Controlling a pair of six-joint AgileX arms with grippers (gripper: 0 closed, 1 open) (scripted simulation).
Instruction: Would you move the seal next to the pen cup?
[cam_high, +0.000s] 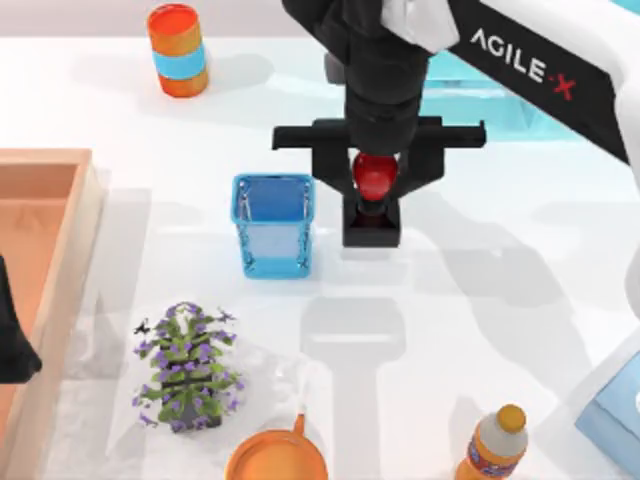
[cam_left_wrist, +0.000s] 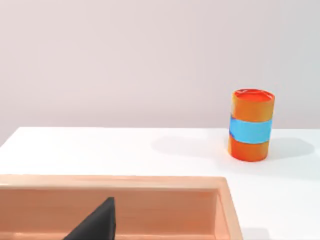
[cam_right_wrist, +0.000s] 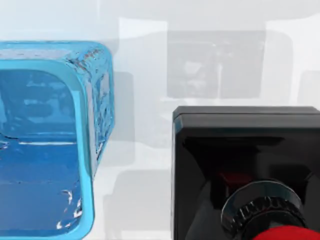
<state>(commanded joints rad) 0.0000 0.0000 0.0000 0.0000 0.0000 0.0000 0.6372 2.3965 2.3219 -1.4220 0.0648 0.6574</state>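
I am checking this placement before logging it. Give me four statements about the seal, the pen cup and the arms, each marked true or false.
1. The seal stands on the table to the right of the pen cup. True.
2. The seal lies inside the pen cup. False: it is beside it, with a gap.
3. The right gripper is at the seal's red knob. True.
4. The orange cylinder touches the pen cup. False: it stands far off, near the back edge.

Top view overhead; right wrist close above pen cup (cam_right_wrist: 47, 145), shared.
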